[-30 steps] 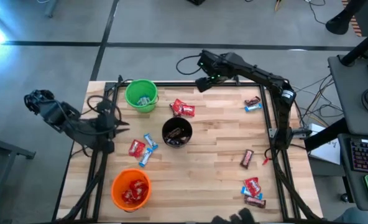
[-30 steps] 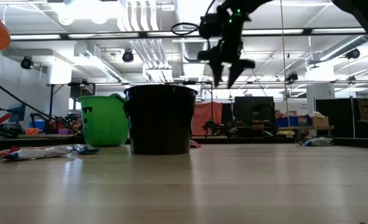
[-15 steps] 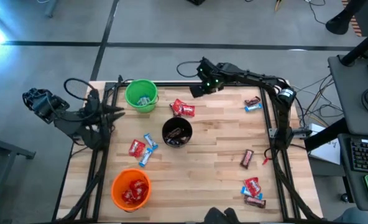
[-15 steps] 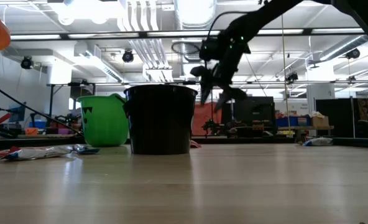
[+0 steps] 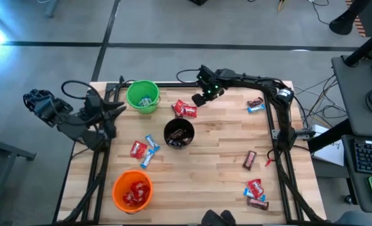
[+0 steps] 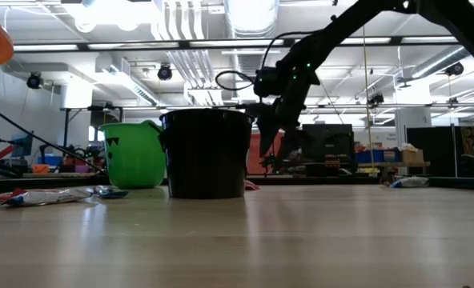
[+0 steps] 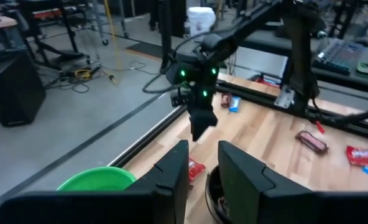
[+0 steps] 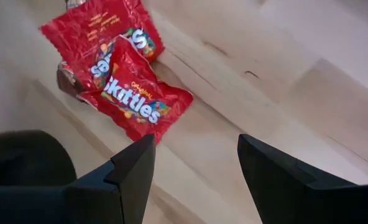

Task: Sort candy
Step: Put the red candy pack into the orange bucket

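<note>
Off the tabletop's left edge, near the far corner, you have the left gripper [image 5: 115, 108]; its fingers [image 7: 171, 180] stand a narrow gap apart with nothing between them.

Left to right on the wooden tabletop [image 5: 217, 169]:
- green cup [image 5: 142, 96] at the far left, with a wrapper inside
- orange cup [image 5: 132, 190] at the near left edge, with red wrappers inside
- one red candy [image 5: 137, 149] and two blue-and-white candies [image 5: 150, 150] between those two cups
- black cup [image 5: 178, 133] near the centre, with dark wrappers inside
- red candy packets [image 8: 119, 93], overlapping, just beyond the black cup; two are clear, and a third cannot be confirmed
- dark candy [image 5: 250, 160] alone toward the right edge
- dark and blue pair [image 5: 256, 104] at the far right corner
- small red, blue and dark cluster [image 5: 256, 190] at the near right corner

Your right gripper [image 5: 199, 99] hangs just beside the red packets, on their far side, its fingers [image 8: 131, 177] about half open and empty, clear of the wood. Bare planks lie open through the middle and along the near edge.

Beyond the table you see grey floor, cables, and a desk with a keyboard [image 5: 369, 157] on the right.
</note>
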